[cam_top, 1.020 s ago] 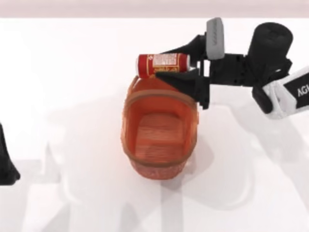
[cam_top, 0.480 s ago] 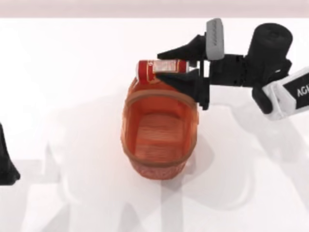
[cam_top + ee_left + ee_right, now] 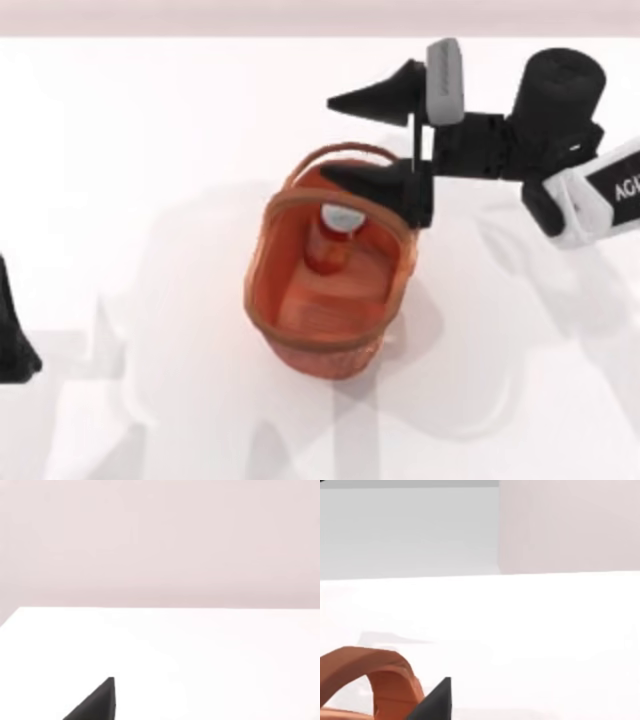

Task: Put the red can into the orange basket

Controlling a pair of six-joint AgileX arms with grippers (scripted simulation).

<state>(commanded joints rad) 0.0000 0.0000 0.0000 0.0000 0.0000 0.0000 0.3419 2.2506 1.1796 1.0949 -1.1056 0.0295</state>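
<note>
The red can (image 3: 336,228) stands upright inside the orange basket (image 3: 258,285), at its far end, silver top up. My right gripper (image 3: 348,140) hangs open just above the basket's far rim, apart from the can. One finger (image 3: 375,98) lies beyond the arched handle (image 3: 335,151), the other over the rim. In the right wrist view the basket's handle (image 3: 365,662) curves beside one dark fingertip (image 3: 437,700); the can is hidden there. My left arm (image 3: 12,335) is parked at the table's left edge, with one fingertip (image 3: 97,702) showing over bare table.
The white table (image 3: 150,150) surrounds the basket. Along the far side runs a pale wall (image 3: 300,15). The right arm's black and white body (image 3: 560,150) reaches in from the right.
The right gripper's fingers have spread and let go of the can. The can dropped from lying sideways above the far rim into the basket, where it now stands upright. The basket shifted slightly.
</note>
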